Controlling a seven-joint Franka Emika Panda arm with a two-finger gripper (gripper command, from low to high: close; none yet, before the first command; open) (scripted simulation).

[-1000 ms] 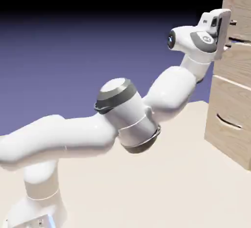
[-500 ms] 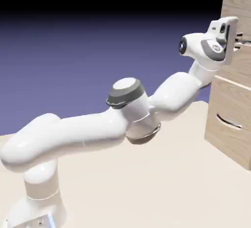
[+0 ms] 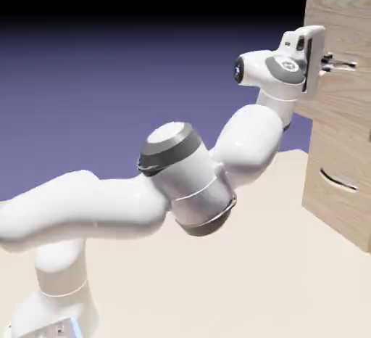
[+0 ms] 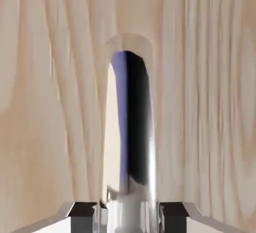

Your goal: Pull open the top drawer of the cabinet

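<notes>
White two-finger gripper [image 3: 330, 64] closed on shiny bar handle [image 4: 129, 147] of light wood-grain top drawer [image 3: 333, 54], which juts out past the lower drawer front with curved dark handle [image 3: 339, 180], high at exterior view's right. Risk: smooth handle could slip from the fingertips if the pull goes crooked, drawer may bind too. Drawer's front edge overhangs the lower front; open room toward the arm's base, on exterior view's left

The top drawer [image 3: 339, 28] is pale beige wood with tan wavy grain; its handle [image 4: 131, 127] looks like mirror-bright silver, perhaps, streaked with black, violet and cream; the arm [image 3: 250, 141] is glossy white with dark grey bands
</notes>
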